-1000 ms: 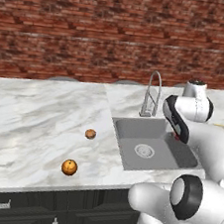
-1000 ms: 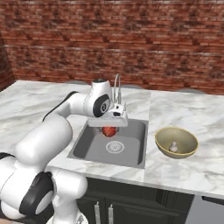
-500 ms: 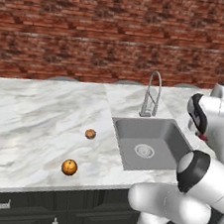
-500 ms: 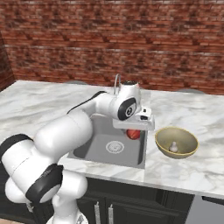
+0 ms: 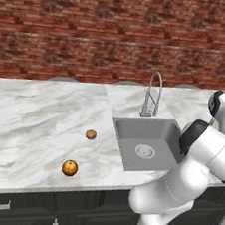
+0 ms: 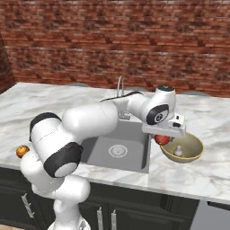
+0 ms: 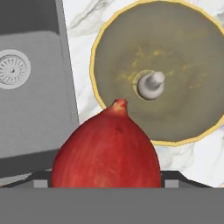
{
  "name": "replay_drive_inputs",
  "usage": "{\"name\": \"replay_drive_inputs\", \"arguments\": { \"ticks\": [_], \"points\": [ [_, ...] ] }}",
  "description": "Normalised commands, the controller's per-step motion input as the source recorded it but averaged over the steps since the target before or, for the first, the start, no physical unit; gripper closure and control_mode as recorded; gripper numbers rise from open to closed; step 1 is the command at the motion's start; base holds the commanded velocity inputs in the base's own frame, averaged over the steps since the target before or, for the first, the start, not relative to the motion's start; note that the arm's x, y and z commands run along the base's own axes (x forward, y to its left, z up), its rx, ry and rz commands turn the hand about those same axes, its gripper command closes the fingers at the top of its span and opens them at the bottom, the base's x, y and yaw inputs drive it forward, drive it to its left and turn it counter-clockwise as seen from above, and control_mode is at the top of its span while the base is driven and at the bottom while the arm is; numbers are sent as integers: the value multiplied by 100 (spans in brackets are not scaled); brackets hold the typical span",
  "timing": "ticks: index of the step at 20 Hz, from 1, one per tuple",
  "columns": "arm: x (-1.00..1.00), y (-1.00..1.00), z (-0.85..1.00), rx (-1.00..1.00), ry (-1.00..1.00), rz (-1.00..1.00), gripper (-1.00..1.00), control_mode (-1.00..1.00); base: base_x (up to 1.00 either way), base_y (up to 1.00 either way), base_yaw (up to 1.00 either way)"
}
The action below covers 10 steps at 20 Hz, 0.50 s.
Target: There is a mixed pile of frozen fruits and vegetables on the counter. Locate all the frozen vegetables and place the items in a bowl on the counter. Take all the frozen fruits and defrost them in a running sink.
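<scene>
Red and glossy, the onion (image 7: 106, 148) sits clamped between the fingers of the gripper (image 6: 162, 137), which hangs at the near-left rim of the tan-gold bowl (image 6: 194, 154), between it and the sink (image 6: 99, 148). In the hand view a fingertip shows on each side of the onion, and the bowl lies ahead with the pale mushroom (image 7: 151, 85) already resting at its centre.

The main hazard, as I judge it, is letting go too soon: the onion seems to hang over the bowl's edge, not its middle, so a drop here could strike the rim and roll onto the marble counter (image 6: 197, 177), or worse, into the steel basin beside it (where only the fruits belong). A round, smooth thing like this will not stay where it lands on a flat slab.

A second risk is coming down too low and knocking the bowl aside or tipping it, which could spill the mushroom.

Well away on the far side of the sink, the small brownish-orange ball (image 5: 91, 134) and the larger orange ball (image 5: 69, 167) wait on the counter, untouched.
</scene>
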Motion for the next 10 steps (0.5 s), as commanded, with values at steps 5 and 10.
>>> {"name": "replay_drive_inputs", "arguments": {
  "ticks": [5, 10],
  "points": [
    [49, -83, -7, 11, 5, -5, 100, -100, 0, 0, 0],
    [39, -36, -14, 8, 6, 4, 100, -100, 0, 0, 0]
  ]
}}
